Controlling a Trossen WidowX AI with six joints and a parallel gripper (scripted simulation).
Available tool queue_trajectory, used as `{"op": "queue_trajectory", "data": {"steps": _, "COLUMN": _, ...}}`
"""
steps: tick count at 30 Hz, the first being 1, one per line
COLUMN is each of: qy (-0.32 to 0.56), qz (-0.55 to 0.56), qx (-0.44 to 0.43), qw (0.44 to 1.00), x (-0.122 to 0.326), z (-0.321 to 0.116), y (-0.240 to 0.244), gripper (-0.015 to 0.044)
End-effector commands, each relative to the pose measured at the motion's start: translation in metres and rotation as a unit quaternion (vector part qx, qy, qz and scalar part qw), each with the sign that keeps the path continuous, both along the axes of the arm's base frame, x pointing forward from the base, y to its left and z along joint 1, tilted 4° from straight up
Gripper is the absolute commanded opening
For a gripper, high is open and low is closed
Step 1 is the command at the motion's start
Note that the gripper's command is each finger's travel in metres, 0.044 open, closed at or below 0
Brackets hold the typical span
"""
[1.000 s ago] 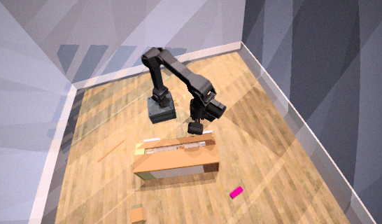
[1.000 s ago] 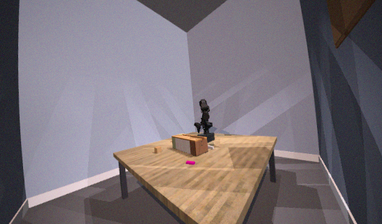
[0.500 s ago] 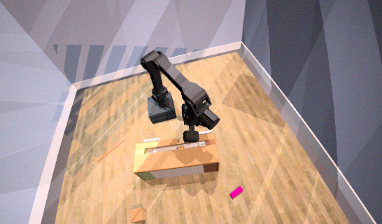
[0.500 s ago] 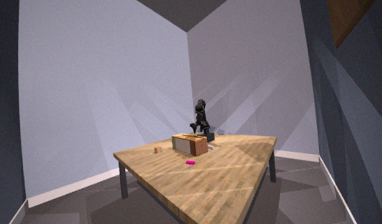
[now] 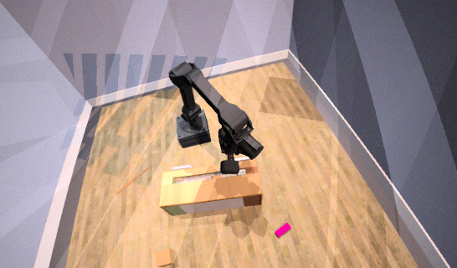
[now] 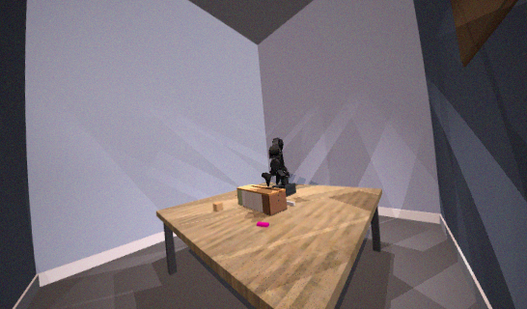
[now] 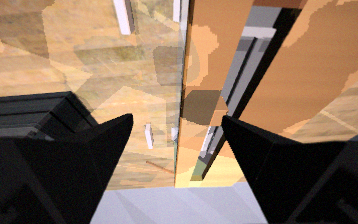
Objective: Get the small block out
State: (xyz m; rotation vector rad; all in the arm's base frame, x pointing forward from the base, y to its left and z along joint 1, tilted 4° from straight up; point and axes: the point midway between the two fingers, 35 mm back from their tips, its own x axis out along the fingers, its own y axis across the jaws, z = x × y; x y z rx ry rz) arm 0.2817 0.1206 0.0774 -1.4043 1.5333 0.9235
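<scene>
The box (image 5: pixel 179 194) (image 6: pixel 275 203) (image 7: pixel 300 85) stands on the table with a long slot (image 5: pixel 192 179) (image 7: pixel 237 75) in its orange-yellow top. Pale surfaces show through the slot, but I cannot make out the small block or tell where it sits on the shelf. My gripper (image 5: pixel 230 169) (image 6: pixel 267 183) (image 7: pixel 178 119) is open and empty. It points down over the back part of the box top, towards its right half in the top view. In the wrist view one fingertip appears beside the slot and the other over the table behind the box.
A magenta block (image 5: pixel 283 229) (image 6: pixel 263 224) lies in front of the box, to the right. A small wooden cube (image 5: pixel 165 257) (image 6: pixel 217 207) is at the front left. A thin orange stick (image 5: pixel 132 181) (image 7: pixel 160 166) lies left. White strips (image 5: pixel 182 167) (image 7: pixel 123 15) are behind the box.
</scene>
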Motion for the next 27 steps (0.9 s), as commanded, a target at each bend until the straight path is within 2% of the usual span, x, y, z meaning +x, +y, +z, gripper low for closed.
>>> {"op": "queue_trajectory", "data": {"steps": 1, "qy": 0.005, "qz": 0.003, "qx": -0.005, "qw": 1.0, "x": -0.001, "z": -0.011, "y": -0.002, "gripper": 0.04}}
{"op": "queue_trajectory", "data": {"steps": 27, "qy": 0.005, "qz": 0.003, "qx": -0.005, "qw": 1.0, "x": 0.002, "z": -0.053, "y": -0.007, "gripper": 0.04}}
